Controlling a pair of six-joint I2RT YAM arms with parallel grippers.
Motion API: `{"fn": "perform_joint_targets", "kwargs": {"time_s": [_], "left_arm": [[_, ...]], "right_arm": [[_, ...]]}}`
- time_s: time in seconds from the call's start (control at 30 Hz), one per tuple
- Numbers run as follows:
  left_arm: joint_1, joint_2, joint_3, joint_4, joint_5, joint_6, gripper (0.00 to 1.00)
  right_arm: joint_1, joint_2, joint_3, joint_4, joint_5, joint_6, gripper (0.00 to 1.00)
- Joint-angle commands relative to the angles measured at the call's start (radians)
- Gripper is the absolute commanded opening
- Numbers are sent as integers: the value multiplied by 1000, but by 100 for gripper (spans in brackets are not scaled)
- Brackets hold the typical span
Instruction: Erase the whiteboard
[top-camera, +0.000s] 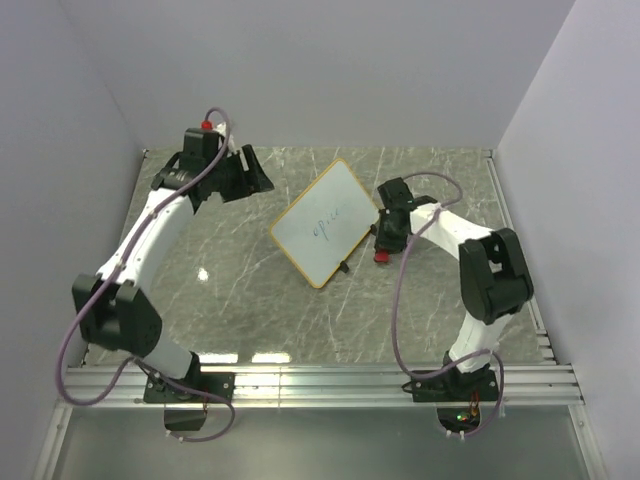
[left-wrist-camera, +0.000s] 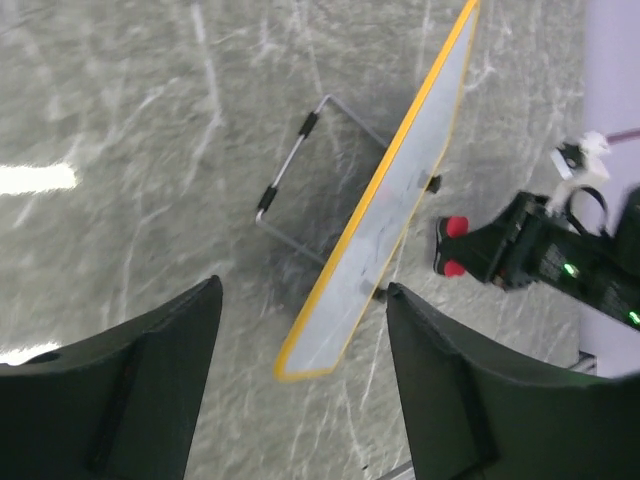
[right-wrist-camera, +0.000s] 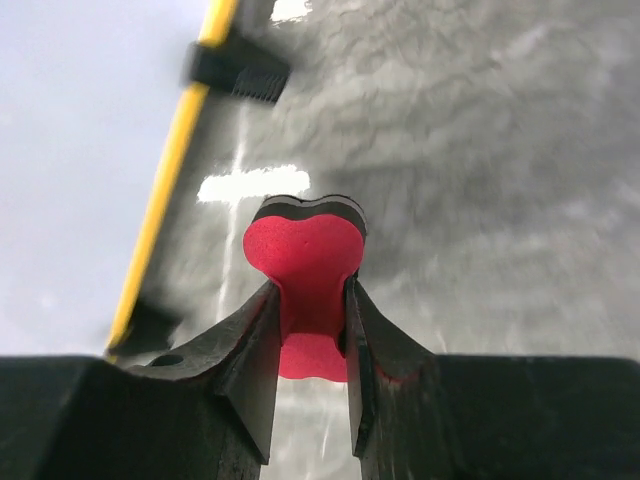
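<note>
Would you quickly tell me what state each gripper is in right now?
Left gripper: open, nothing between its fingers.
Right gripper: shut on the red eraser.

The blue writing (top-camera: 327, 229) on the whiteboard (top-camera: 325, 222) is small but roughly readable from above. In the right wrist view the fingers (right-wrist-camera: 245, 360) hide the lower sides of the red eraser (right-wrist-camera: 305, 250), and the whiteboard frame there is blurred
</note>
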Motion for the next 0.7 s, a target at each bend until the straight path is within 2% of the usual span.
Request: {"fn": "perform_joint_targets", "kwargs": {"time_s": [0.0,0.1,0.23,0.27,0.4,0.53,0.67], "left_arm": [[-7,102,84,103,122,64,68],[-16,183,114,112,188,69,62],[-34,258,122,135,225,63,56],[-39,274,136,135,240,58,54],[-71,337,196,111,249,69,54],[-87,380,259,86,266,75,53],[-96,398,257,97,303,55,49]], "right_arm": [[0,-163,2,-66,7,17,0],[-1,-252,16,-57,-25,50,0],[2,-280,-10,144,-257,147,0],[2,-269,-4,212,-316,166,0],[5,-154,76,331,-366,227,0],[5,-45,166,373,-372,243,0],[2,34,232,383,-366,258,0]]}}
